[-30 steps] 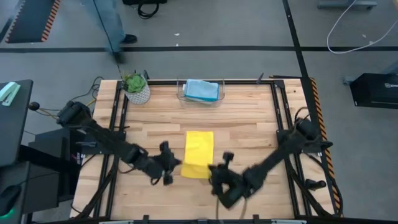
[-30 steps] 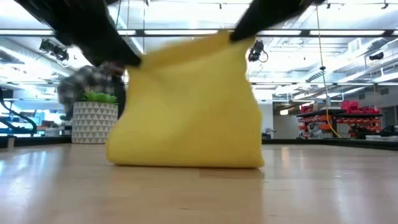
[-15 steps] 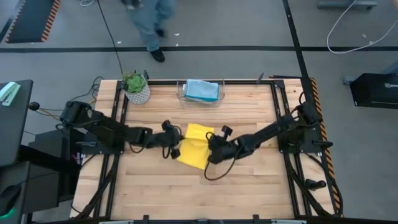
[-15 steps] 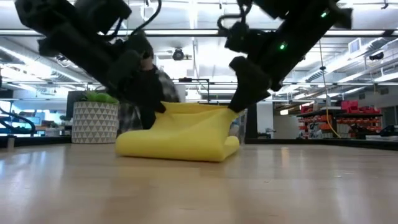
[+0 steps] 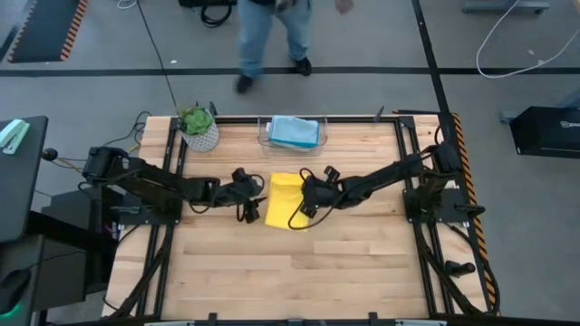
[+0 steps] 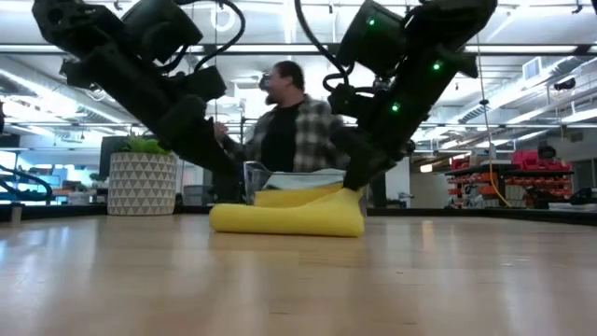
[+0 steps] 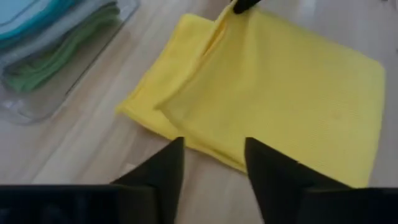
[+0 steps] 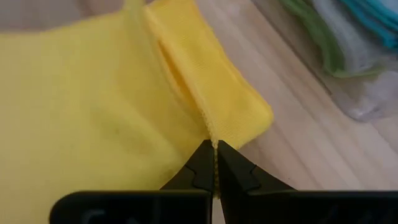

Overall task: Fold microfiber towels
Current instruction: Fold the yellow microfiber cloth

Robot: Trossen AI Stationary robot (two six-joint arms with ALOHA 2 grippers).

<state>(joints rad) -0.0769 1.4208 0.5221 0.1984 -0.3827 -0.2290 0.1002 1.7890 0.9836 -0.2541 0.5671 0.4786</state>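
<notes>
Worktop [image 5: 362,263] first: the wooden surface fills the middle of the high view, and the yellow towel [image 5: 287,200] lies folded over near its centre, just below the clear bin [image 5: 292,132] of already folded towels at the top edge. Trouble, as I judge it, sits with the right claw [image 8: 214,147]. It is pressed tight on the top layer's edge, and if that arm draws away before letting go, it would drag the flap back and undo the fold, or slide the whole cloth toward the bin. The upper layer also looks a little short of the lower one near the bin side, so the fold may end up uneven.

Both arms reach inward from the frame's sides and meet at the towel. The right arm comes in low from the right, its claw on the towel's right edge. The left claw [image 7: 212,163] stands spread, holding nothing, just off the towel's left edge.
</notes>
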